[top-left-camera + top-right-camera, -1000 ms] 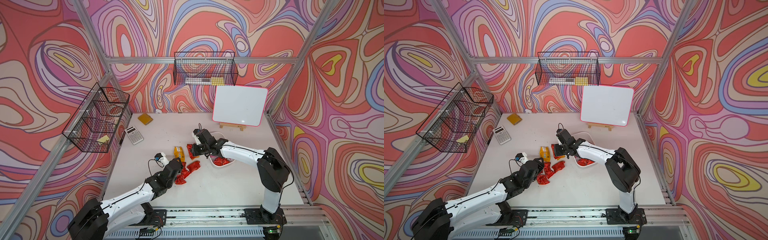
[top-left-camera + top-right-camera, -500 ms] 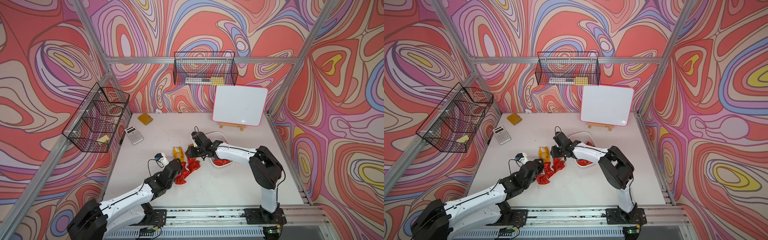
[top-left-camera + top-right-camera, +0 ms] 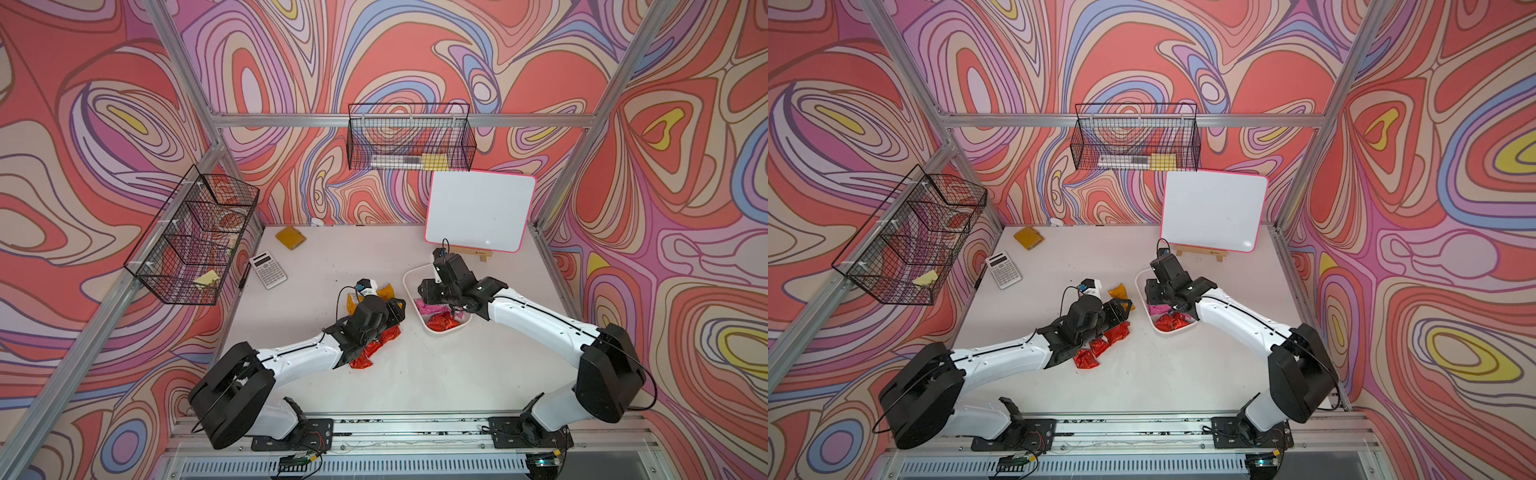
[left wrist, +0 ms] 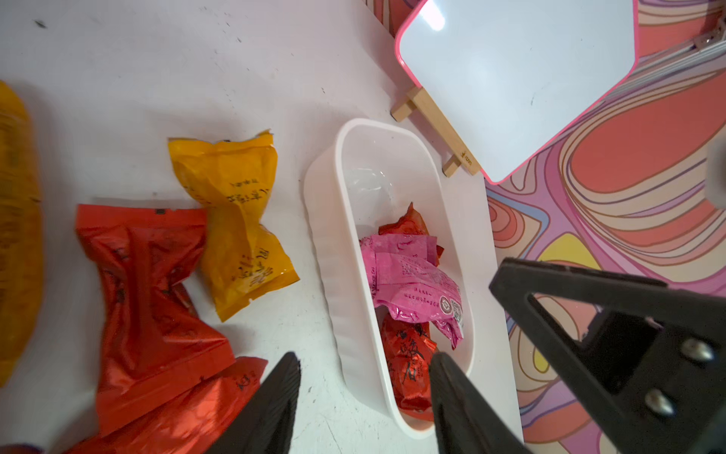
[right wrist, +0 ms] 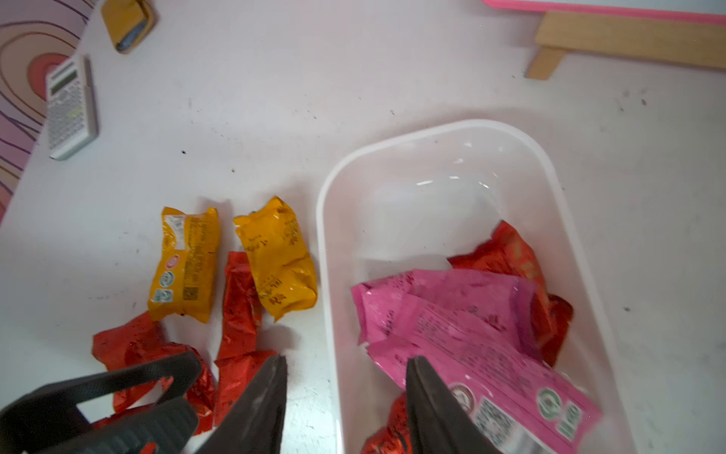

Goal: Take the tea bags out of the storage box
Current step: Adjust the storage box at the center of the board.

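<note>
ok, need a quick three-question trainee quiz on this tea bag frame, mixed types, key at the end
1. True or false: both yellow-orange crinkly foil sachets lie on the white table, outside the shallow white plastic storage box.
2. Which sachets lie uppermost inside the box? A) long pink foil sachets B) yellow-orange ones C) green ones
3. Short answer: is the left pincer or the right pincer holding a sachet?
Key: 1 true. 2 A. 3 neither; both stand open and empty.

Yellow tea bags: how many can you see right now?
2. One yellow tea bag lies on the table beside the storage box; the other lies just past it. More may be buried in the box.
</note>
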Available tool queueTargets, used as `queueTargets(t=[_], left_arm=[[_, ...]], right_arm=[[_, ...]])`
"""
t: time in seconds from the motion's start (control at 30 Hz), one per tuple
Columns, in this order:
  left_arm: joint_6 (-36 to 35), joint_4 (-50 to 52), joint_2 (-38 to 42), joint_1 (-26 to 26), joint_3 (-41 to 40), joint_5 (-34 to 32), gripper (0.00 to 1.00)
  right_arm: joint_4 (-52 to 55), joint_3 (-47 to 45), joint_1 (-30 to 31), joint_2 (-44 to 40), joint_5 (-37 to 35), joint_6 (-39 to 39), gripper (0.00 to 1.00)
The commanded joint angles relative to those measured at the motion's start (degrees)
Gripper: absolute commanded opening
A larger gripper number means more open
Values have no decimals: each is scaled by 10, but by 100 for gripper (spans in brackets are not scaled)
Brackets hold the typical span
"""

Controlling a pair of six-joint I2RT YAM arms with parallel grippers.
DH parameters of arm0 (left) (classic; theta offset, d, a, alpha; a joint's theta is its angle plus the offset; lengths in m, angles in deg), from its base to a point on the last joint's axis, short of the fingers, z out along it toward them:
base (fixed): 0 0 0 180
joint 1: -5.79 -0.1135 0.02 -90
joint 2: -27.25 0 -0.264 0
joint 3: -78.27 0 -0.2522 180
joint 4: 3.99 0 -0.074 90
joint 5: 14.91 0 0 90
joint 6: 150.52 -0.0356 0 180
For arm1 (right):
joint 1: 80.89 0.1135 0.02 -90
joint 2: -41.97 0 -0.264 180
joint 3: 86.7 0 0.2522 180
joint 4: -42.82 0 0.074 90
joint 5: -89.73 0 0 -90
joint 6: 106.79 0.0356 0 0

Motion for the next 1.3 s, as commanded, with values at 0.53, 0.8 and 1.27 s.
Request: queueTargets(t=[0.53,0.8,1.27], left_arm=[[-60,123,-176,1,174,86,42],[-78,163,-193,0,193,71,23],[-169,250,-229,1,283,78,14]], right_arm=[[64,-101,-6,-157,-73,76,54],[64,-109,-6,-168,-73,85,54],[87,-93,-7,-129,-5,49,54]])
